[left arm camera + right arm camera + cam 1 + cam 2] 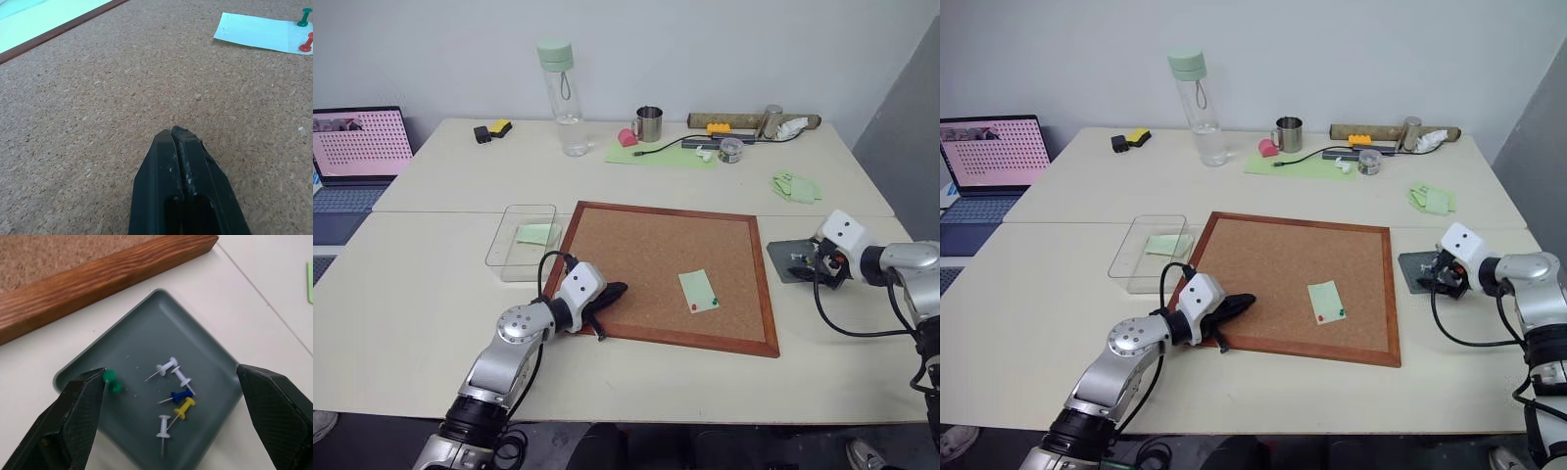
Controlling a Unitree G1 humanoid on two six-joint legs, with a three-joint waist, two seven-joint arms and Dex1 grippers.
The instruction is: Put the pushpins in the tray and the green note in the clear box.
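Observation:
A pale green note lies on the corkboard, held by a red pushpin and a green pushpin at its near edge. My left gripper is shut and empty, resting low over the cork to the note's left. The dark grey tray sits just off the board's right side. It holds several pins, among them a green one lying right beside one fingertip. My right gripper hangs open over the tray, holding nothing. The clear box stands off the board's left edge.
Another pale green slip lies inside the clear box. At the back stand a water bottle and a metal cup, with a large green sheet and a green wad. A laptop sits far left.

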